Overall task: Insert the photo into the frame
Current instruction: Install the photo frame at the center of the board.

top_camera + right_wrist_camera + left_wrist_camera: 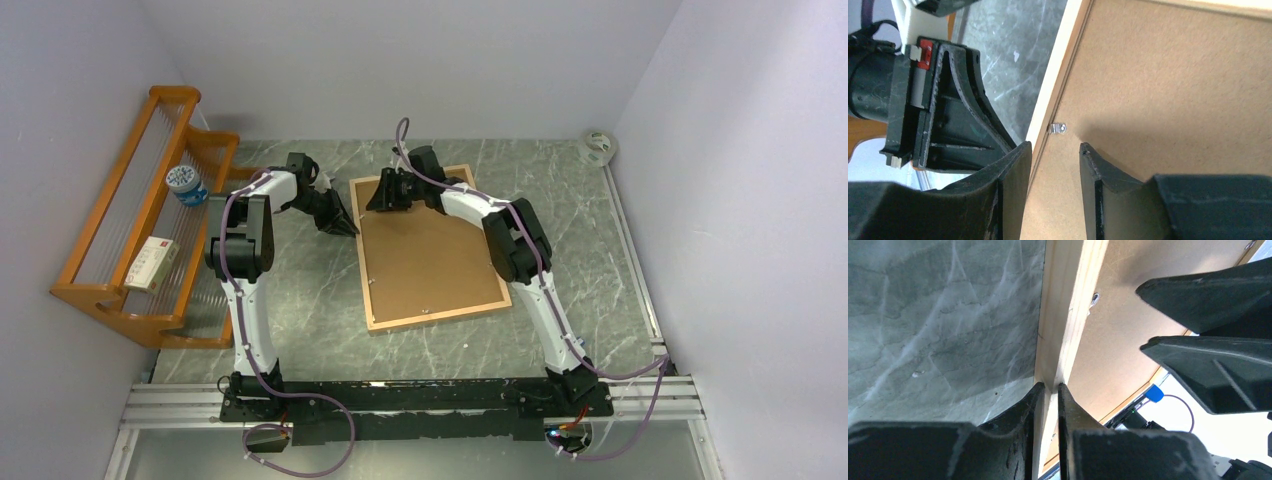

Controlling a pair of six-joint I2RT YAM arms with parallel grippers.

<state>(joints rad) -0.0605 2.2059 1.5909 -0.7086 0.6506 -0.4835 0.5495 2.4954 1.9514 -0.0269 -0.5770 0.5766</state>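
Left wrist view: the left jaws are nearly together, their fingertips (1030, 405) pinching the light-wood rail of the frame (1068, 315) between them. The frame lies back-up on the desk (300, 290), its brown backing board (1173, 90) facing upward, and the left jaws grip its left rail near the far corner. The right jaws stand apart above that same corner, holding nothing. One fingertip (1018, 160) is at the rail and the other is over the board, with a small metal tab (1058, 128) just beyond the gap.
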